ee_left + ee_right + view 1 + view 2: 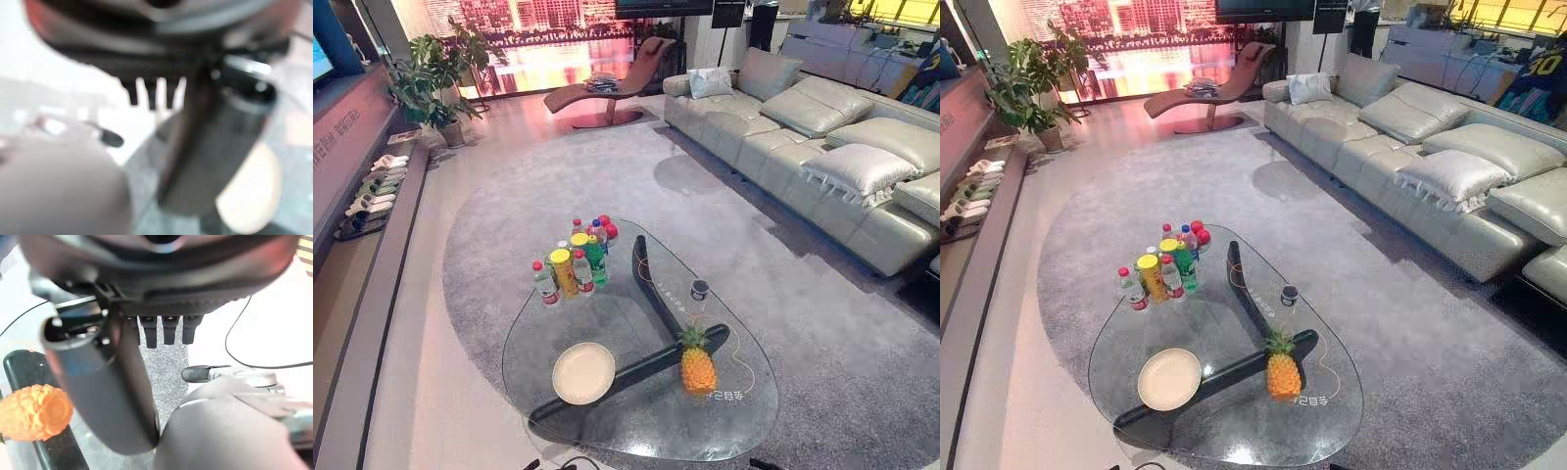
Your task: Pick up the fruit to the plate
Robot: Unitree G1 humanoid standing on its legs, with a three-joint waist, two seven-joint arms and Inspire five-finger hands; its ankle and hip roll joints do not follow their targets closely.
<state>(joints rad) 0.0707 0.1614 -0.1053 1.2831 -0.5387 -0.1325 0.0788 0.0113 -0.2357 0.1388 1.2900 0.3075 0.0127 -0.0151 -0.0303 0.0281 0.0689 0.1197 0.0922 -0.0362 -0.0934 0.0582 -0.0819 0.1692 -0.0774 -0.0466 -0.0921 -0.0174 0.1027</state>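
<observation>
A pineapple (697,364) lies on its side near the right front of the glass coffee table (636,423). A round cream plate (583,372) lies to its left, empty and about a plate's width away. My left hand (156,54) hangs by the table's near edge with its fingers (151,93) straight and nothing in them; the plate (254,196) shows past its thumb. My right hand (161,284) hangs the same way, fingers (164,330) straight and empty, with the pineapple (34,411) off to one side of its thumb. Both hands are apart from the fruit.
A cluster of bottles and cans (573,259) stands at the table's far left, and a small dark jar (699,290) behind the pineapple. A dark Y-shaped base (651,294) runs under the glass. A grey sofa (822,137) lines the right; a low shelf with slippers (372,191) runs along the left.
</observation>
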